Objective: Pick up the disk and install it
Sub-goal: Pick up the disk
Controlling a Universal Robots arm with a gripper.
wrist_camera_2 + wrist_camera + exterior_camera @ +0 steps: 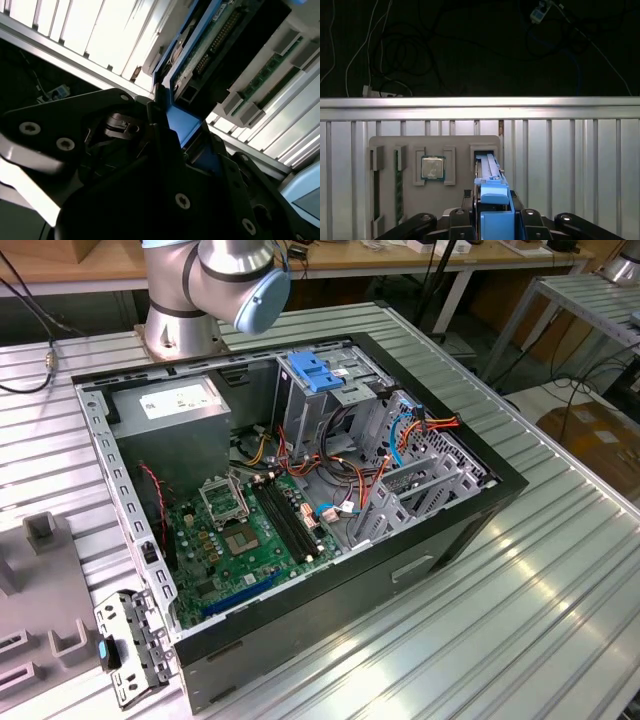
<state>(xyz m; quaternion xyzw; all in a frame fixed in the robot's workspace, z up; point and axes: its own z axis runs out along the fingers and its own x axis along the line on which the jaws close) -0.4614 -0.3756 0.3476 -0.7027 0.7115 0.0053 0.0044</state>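
disk [490, 172] on edge at grey tray [460, 142] slot, tool [495, 217] clamped on it, processor chip [432, 167] in neighbouring pocket

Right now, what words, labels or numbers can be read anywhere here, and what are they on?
Nothing here can be read.
White sticker on the power supply: print too small.
Processor chip on the grey tray: markings blurred.
Motherboard: lettering too small.
Disk, gripped edge-on: no label shows.
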